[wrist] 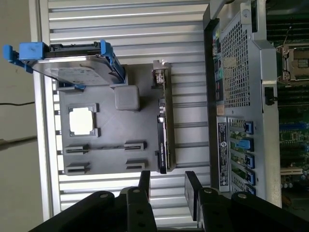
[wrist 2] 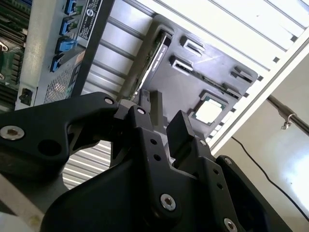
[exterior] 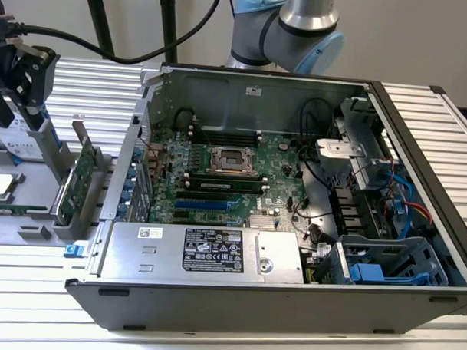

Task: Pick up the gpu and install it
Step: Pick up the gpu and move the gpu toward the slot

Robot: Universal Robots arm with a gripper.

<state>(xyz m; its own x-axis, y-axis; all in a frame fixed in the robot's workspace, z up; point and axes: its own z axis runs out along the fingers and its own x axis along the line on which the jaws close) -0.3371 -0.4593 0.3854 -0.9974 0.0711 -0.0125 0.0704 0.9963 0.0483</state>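
Observation:
The gpu [exterior: 81, 179] is a thin green card with a silver end bracket. It stands on edge in a slot of the grey holder tray [exterior: 33, 214], at the exterior view's left, beside the open computer case [exterior: 290, 300]. In both wrist views I look down on the gpu's top edge [wrist: 162, 140] [wrist 2: 157, 53]. My black gripper [exterior: 31, 83] [wrist: 169, 187] [wrist 2: 167, 121] hangs above the tray, apart from the card. Its fingers [wrist: 144, 186] stand open with nothing between them.
The tray also holds a silver hard drive in a blue caddy [wrist: 72, 63] and a square CPU [wrist: 81, 121]. Inside the case lie the green motherboard [exterior: 226, 167] with its CPU socket, long black slots [exterior: 210, 199], a silver power supply [exterior: 208, 252] and drive cages [exterior: 384, 265].

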